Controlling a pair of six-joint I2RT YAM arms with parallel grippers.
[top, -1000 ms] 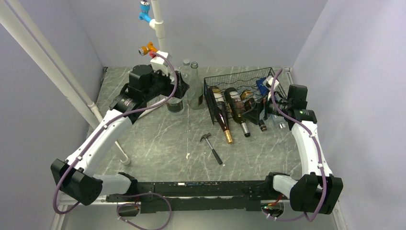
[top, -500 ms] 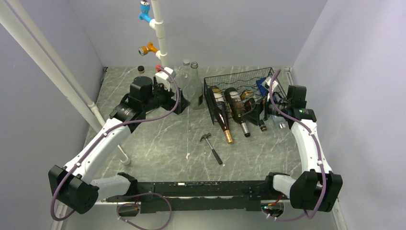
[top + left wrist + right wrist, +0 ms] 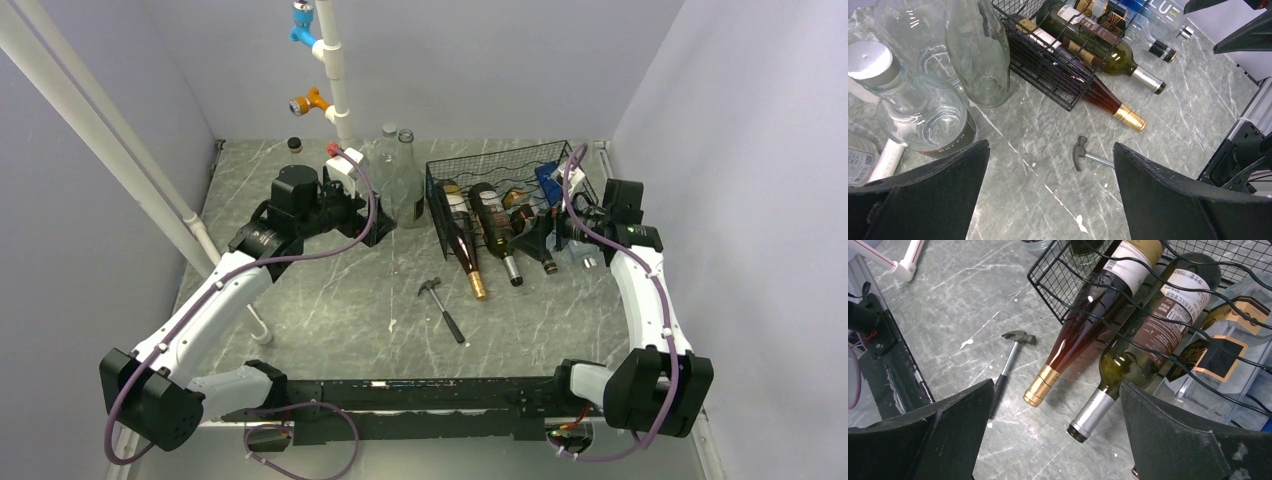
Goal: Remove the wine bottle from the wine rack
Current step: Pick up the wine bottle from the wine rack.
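Checking both arms from the remote station.

Left gripper [image 3: 378,222]: hovering over the far-left part of the table [image 3: 330,290], jaws spread wide, nothing between them. Its wrist view looks down past both fingers onto the hammer on the marbled surface.

Right gripper [image 3: 1057,385]: at the near right corner of the wine rack [image 3: 500,163], jaws likewise wide apart and empty. It touches no bottle as far as I can see.

Rack position: far right of the table, long side running left to right. The wine bottles are on it, none lifted.

- Amber wine bottle [image 3: 1075,335], gold foil cap: lies on its side at the rack's left end, with its neck sticking out past the near mesh edge and angled down toward the table.
- Green wine bottle [image 3: 1143,340], silver foil cap: just beside the amber one on its right, neck also poking out.
- Further right, a clear bottle with a black-and-gold label [image 3: 1215,352] (the rest is too cluttered behind the wires to sort out).

Other items:
- Hammer [image 3: 1010,360]: flat on the table, near the gold cap but apart from it, head toward the rack.
- Tall clear bottle [image 3: 979,50]: upright, just left of the rack.
- Squat clear bottle [image 3: 923,115], silver cap: upright beside the tall one.
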